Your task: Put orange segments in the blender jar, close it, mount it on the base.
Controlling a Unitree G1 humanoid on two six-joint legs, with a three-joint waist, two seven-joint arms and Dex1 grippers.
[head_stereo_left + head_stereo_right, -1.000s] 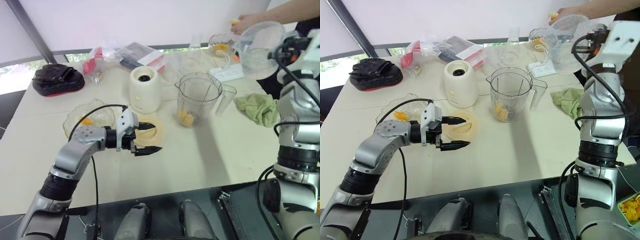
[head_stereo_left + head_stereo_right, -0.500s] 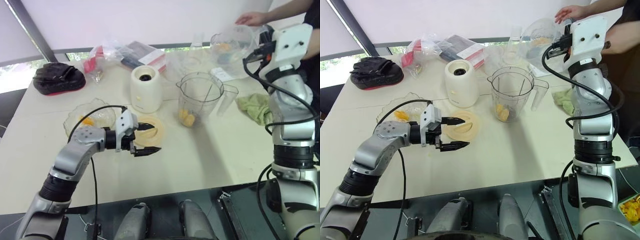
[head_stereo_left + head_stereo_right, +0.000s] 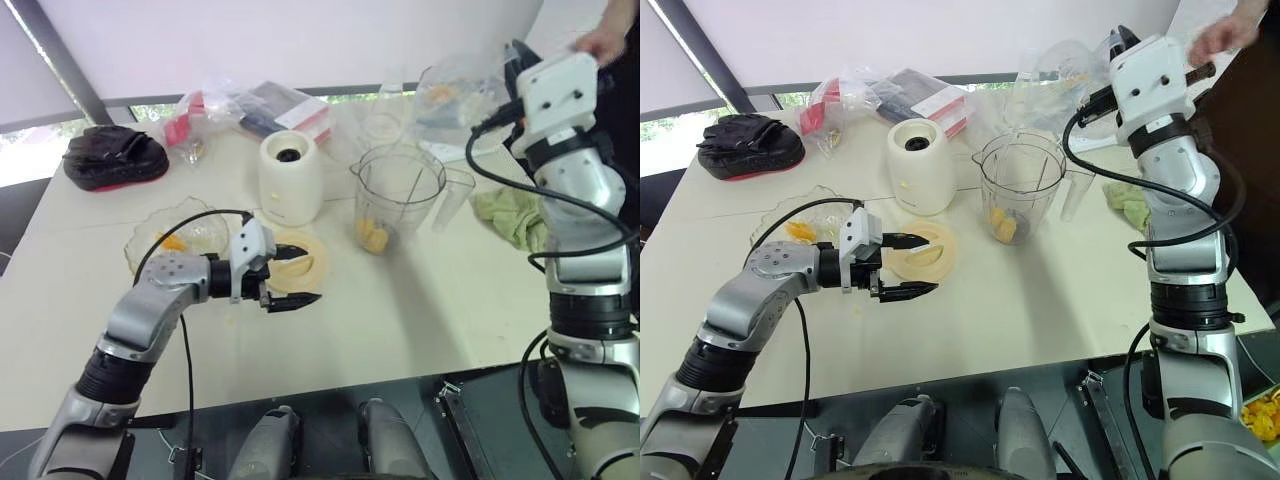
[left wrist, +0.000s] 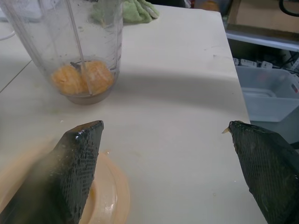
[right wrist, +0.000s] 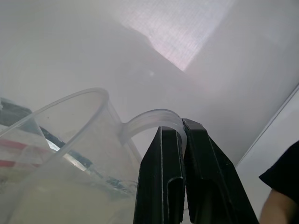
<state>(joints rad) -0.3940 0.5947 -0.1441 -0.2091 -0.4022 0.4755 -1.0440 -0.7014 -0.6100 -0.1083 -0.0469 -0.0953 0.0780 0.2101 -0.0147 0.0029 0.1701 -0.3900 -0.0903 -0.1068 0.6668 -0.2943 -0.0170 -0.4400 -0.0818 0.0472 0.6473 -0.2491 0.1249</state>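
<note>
Both claws are showing over the pale surface point(image 3: 420, 330). Left claw point(image 3: 293, 276) is hanging low with its two black fingers point(image 4: 77, 163) spread wide and holding nothing, one finger sitting over the flat cream-yellow lid point(image 3: 923, 250) that is lying on the surface, the other finger reaching out past the lid's near edge. Right claw point(image 5: 180, 140) is raised high at the far right, its fingers pinched together on the thin handle of a clear measuring cup point(image 3: 450, 90), which is tilting in the air above and just behind the blender jar point(image 3: 397, 198); something orange in a glass bowl behind it is showing through the cup. That jar is standing upright and uncovered near the middle of the surface, its handle pointing to the robot's right, with a few orange segments point(image 4: 81, 78) lying at its bottom around the blade. Just to its left, apart from it, the base point(image 3: 290, 178) is standing with its dark socket facing up and nothing mounted on it. A scalloped glass bowl point(image 3: 180, 235) with more orange pieces inside is sitting at the left, behind the left arm. A crumpled green cloth point(image 3: 512, 215) is lying to the right of the jar. At the far side a black case point(image 3: 115, 157) and some plastic bags and packets point(image 3: 250, 110) are resting, and a person's hand point(image 3: 1220, 35) is showing at the upper right corner.
</note>
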